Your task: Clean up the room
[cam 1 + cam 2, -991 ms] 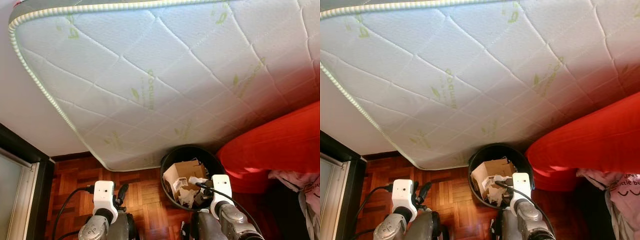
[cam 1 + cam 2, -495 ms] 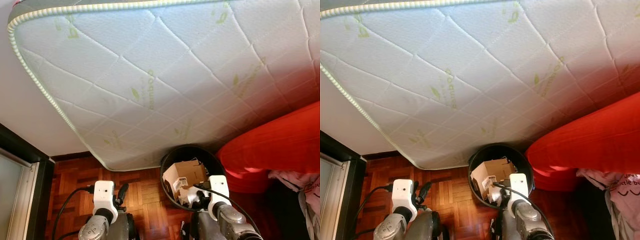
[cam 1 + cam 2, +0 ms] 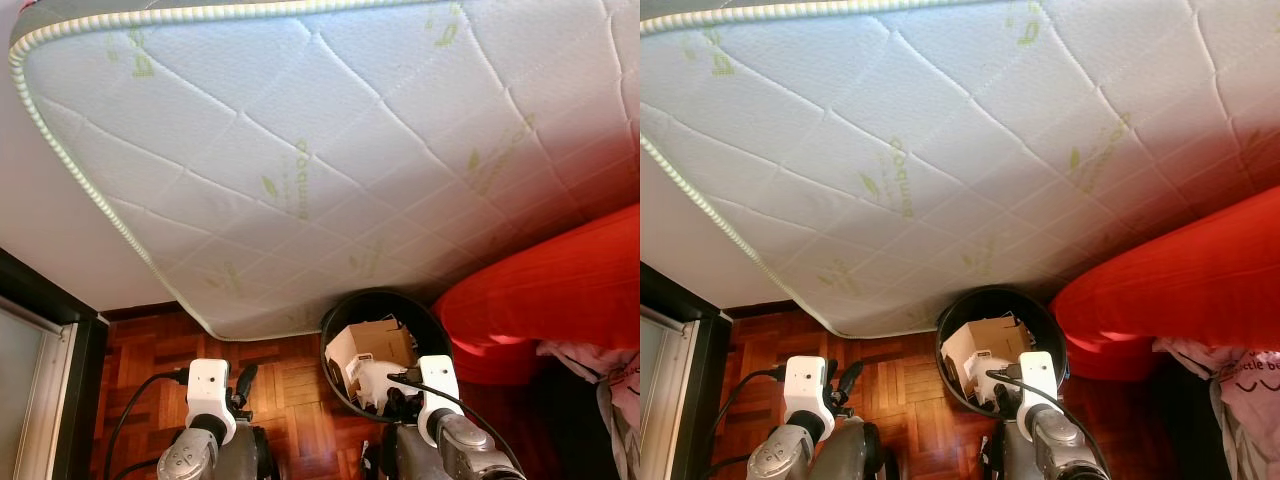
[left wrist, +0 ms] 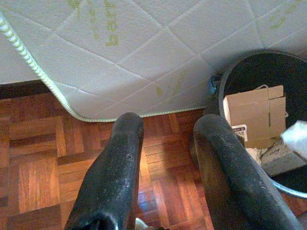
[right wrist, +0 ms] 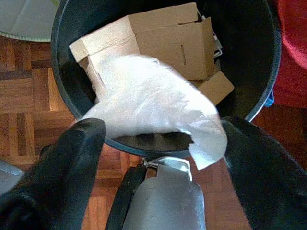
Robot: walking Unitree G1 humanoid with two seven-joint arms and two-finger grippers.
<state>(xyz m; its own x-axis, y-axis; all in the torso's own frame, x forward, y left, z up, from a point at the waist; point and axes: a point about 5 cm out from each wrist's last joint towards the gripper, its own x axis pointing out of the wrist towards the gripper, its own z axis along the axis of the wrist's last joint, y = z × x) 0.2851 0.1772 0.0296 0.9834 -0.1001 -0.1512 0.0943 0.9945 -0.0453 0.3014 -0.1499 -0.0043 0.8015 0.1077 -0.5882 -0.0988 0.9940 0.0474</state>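
Hovering at the near rim of a black bin (image 5: 67, 91): right gripper (image 5: 158, 143), fingers spread wide, crumpled white paper (image 5: 148, 103) lying between them, grip uncertain. Sitting inside, a cardboard box (image 5: 158, 38). Hanging beside over parquet floor (image 4: 33, 158): left gripper (image 4: 165, 158), parted, empty.

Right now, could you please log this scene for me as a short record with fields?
bin: round black waste bin on parquet floor, beside red cushion
bin contents: brown cardboard box
right gripper: open, white crumpled paper between its fingers, over the bin rim
left gripper: open, empty, above floor
behind: white quilted mattress
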